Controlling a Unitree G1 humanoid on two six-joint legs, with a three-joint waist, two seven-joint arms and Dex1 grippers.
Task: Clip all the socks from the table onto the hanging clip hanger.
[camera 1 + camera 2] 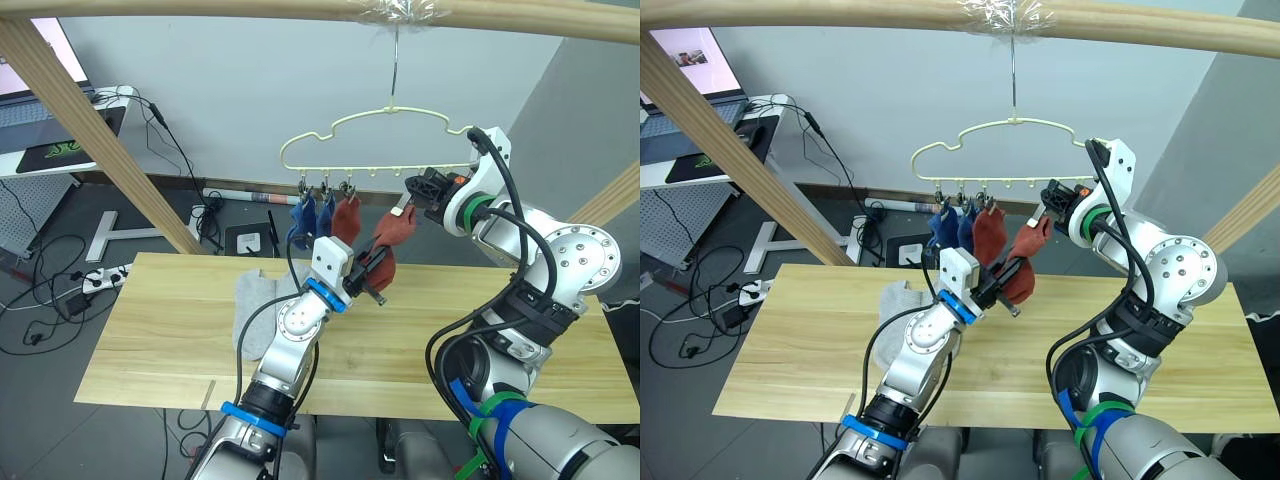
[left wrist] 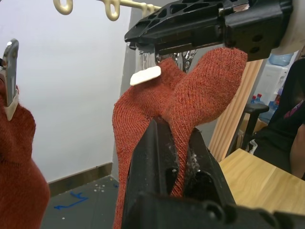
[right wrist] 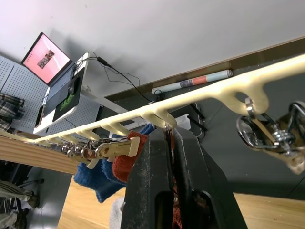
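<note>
The pale yellow-green clip hanger [image 1: 370,125] hangs by its hook from the wooden pole. Two blue socks [image 1: 305,222] and one rust red sock [image 1: 346,220] hang from clips at its left. My left gripper [image 1: 372,272] is shut on a second rust red sock [image 2: 190,100] and holds it up under the hanger's right part. My right gripper [image 1: 408,200] is shut on a metal clip [image 2: 147,74] right at that sock's top edge. Light grey socks [image 1: 255,300] lie on the pale wooden table [image 1: 450,340], behind my left arm.
A thick wooden pole [image 1: 300,10] crosses overhead, with slanted wooden legs [image 1: 100,140] at left and right. Behind the table at the left stands a desk with a laptop [image 1: 50,120]. Cables and a power strip [image 1: 105,275] lie on the floor.
</note>
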